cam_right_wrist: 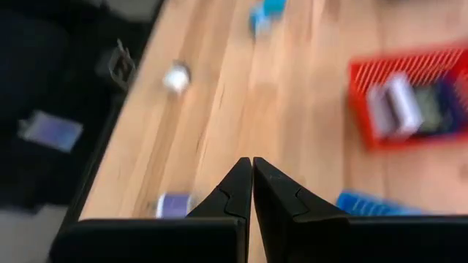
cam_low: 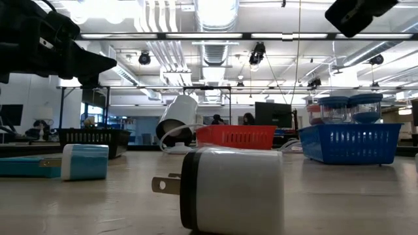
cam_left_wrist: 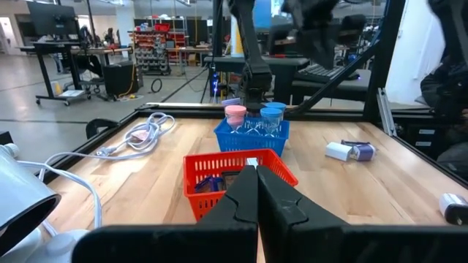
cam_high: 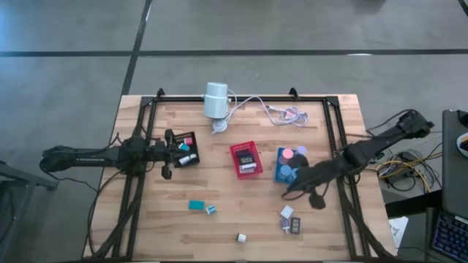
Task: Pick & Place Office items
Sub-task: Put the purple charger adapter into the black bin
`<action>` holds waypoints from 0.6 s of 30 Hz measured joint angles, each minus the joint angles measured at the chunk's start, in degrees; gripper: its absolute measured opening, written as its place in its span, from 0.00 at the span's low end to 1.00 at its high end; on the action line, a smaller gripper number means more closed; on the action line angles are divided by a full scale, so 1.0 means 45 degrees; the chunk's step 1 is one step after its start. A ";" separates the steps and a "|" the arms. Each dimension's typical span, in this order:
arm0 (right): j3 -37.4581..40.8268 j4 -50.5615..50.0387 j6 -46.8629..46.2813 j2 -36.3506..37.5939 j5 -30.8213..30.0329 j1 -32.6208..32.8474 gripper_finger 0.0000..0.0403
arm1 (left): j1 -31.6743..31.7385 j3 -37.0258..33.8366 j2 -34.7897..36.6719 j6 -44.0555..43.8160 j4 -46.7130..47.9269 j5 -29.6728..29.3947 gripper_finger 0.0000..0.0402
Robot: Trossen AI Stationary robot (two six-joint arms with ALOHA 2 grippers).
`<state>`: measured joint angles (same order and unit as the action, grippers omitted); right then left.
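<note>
Small office items lie on the wooden table's near half: a teal block (cam_high: pixel 196 205), a teal-and-white piece (cam_high: pixel 210 210), a white plug piece (cam_high: pixel 240 237) and two grey-white pieces (cam_high: pixel 286 212). Sand timers with pink, lilac and blue caps sit in the blue tray (cam_high: pixel 291 173). More pieces lie in the red tray (cam_high: pixel 246 158) and the black tray (cam_high: pixel 186 150). My left gripper (cam_left_wrist: pixel 256 172) is shut and hovers at the black tray, pointing toward the red tray (cam_left_wrist: pixel 238 179). My right gripper (cam_right_wrist: pixel 252 164) is shut and empty, above the table just near of the blue tray (cam_right_wrist: pixel 362 201).
A white cylinder (cam_high: pixel 216 100) with white cables (cam_high: pixel 281 111) lies at the far edge. A black frame (cam_high: pixel 336 139) runs along the table's sides. In the low view the plug piece (cam_low: pixel 232 189) stands close in front. Bare wood shows between the trays and the near items.
</note>
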<state>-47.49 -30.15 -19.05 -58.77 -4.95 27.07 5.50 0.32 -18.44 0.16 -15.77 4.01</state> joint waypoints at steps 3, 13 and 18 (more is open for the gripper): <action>-0.1290 -0.1629 -0.1267 -0.1631 0.0046 0.0523 0.03 | 0.0000 0.0000 0.0000 0.0000 0.0014 0.0000 0.00; -0.4086 -0.2586 -0.3443 -0.5802 0.0662 0.1964 0.13 | 0.0000 -0.0002 -0.0010 -0.0330 0.0240 -0.0013 0.00; -0.5264 -0.2903 -0.3452 -0.7671 0.0822 0.2419 0.28 | -0.0005 0.0000 -0.0010 -0.0571 0.0475 -0.0015 0.00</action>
<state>-71.18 -43.22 -34.59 -93.29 -1.25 37.96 5.48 0.32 -18.48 -2.41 -13.63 3.95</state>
